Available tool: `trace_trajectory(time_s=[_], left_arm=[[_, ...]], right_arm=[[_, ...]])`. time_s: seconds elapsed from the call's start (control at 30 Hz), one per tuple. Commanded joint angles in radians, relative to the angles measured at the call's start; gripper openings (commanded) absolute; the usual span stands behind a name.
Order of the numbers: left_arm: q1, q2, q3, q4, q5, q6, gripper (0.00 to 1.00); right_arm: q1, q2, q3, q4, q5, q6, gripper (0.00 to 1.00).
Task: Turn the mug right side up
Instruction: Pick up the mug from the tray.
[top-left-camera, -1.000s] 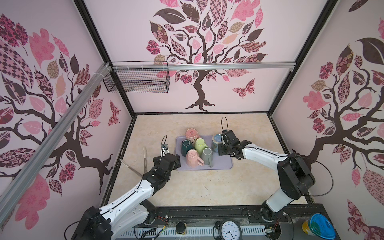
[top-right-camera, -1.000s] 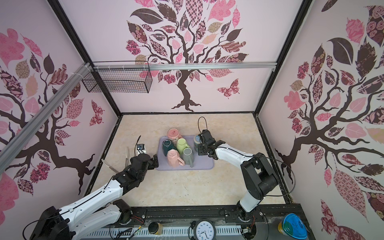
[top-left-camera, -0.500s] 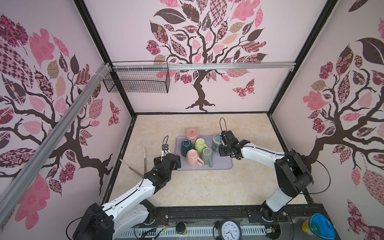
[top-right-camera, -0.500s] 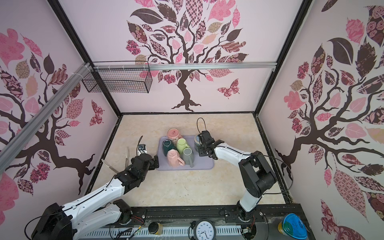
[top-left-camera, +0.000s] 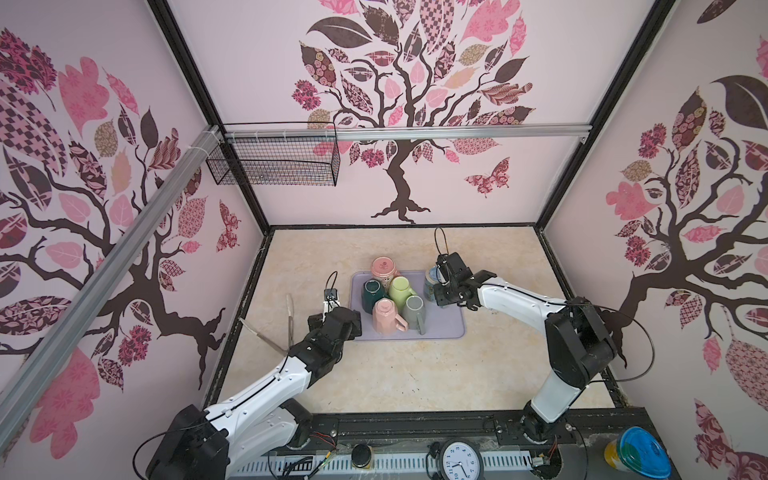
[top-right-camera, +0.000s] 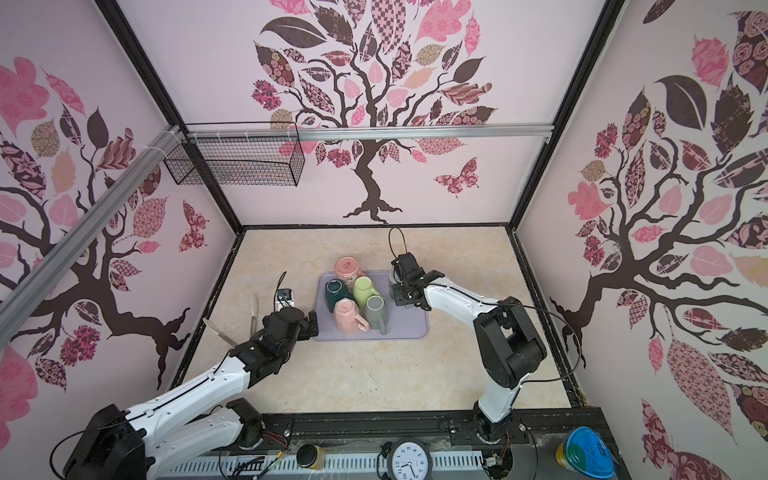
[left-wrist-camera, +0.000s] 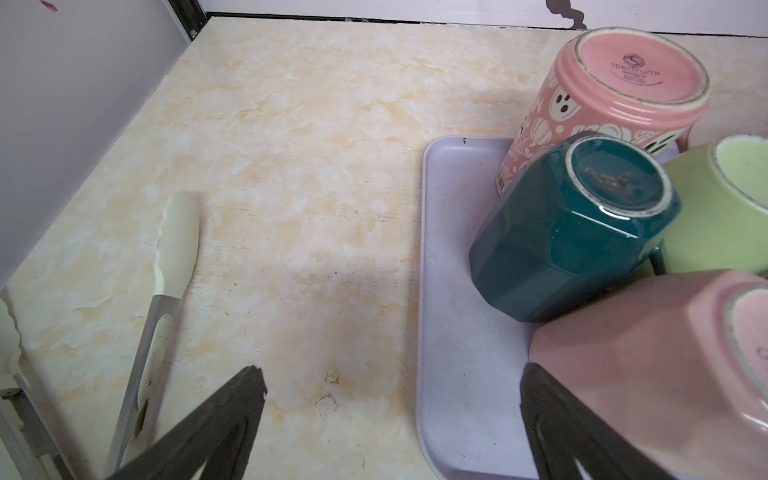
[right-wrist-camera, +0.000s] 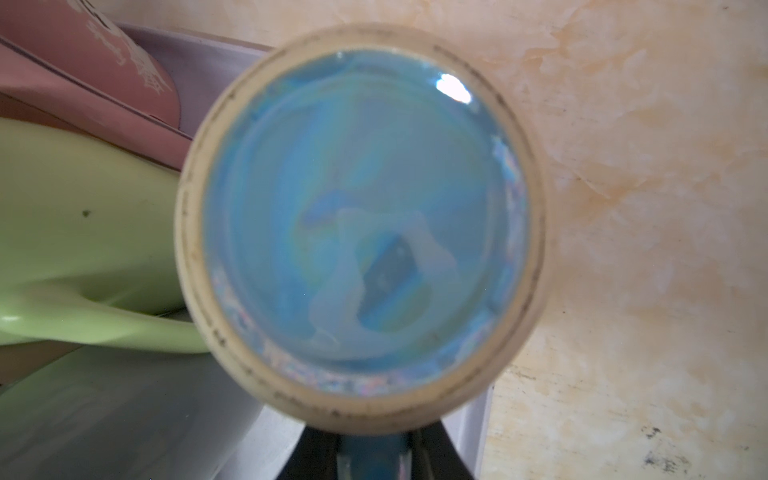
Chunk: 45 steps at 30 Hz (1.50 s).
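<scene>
A blue iridescent mug (top-left-camera: 430, 281) (top-right-camera: 392, 277) stands upside down at the far right corner of the lilac tray (top-left-camera: 442, 329). In the right wrist view its glossy base (right-wrist-camera: 361, 208) fills the picture. My right gripper (right-wrist-camera: 370, 440) (top-left-camera: 444, 287) sits at the mug's right side, and its dark fingers (right-wrist-camera: 320, 453) press on the blue handle from both sides. My left gripper (left-wrist-camera: 392, 382) (top-left-camera: 354, 325) hangs open over the tray's left edge (left-wrist-camera: 428, 291), holding nothing, with one finger beside a pale pink mug (left-wrist-camera: 665, 374).
Several other mugs stand upside down on the tray: patterned pink (top-left-camera: 384, 266), dark teal (top-left-camera: 372, 293), green (top-left-camera: 401, 289), grey (top-left-camera: 415, 311), pale pink (top-left-camera: 384, 316). Tongs (top-left-camera: 289, 316) lie left of the tray. A wire basket (top-left-camera: 274, 162) hangs on the back rail.
The right gripper's jaws have narrowed onto the blue mug's handle, and that arm has edged slightly towards the mug. The left arm has stayed still and open.
</scene>
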<state>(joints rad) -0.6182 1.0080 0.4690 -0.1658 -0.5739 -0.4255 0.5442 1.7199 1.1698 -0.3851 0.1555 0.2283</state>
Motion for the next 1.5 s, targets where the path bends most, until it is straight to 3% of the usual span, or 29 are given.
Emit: trace_trajectory(time_s=[0.0,0.33,0.8,1.47], left_arm=[[-0.003,0.005,0.016,0.015,0.006,-0.013,0.99],[-0.004,0.017,0.021,0.016,0.014,-0.015,0.99],[-0.004,0.022,0.023,0.018,0.034,-0.012,0.99],[-0.003,-0.046,0.019,0.026,0.100,-0.002,0.99]], right_arm=[[0.004,0.036,0.015,-0.047,0.028,-0.009,0.23],[0.003,0.060,0.037,-0.062,0.063,-0.024,0.29],[0.002,-0.007,0.007,-0.014,0.029,-0.035,0.01],[0.000,-0.267,-0.258,0.189,-0.091,0.038,0.00]])
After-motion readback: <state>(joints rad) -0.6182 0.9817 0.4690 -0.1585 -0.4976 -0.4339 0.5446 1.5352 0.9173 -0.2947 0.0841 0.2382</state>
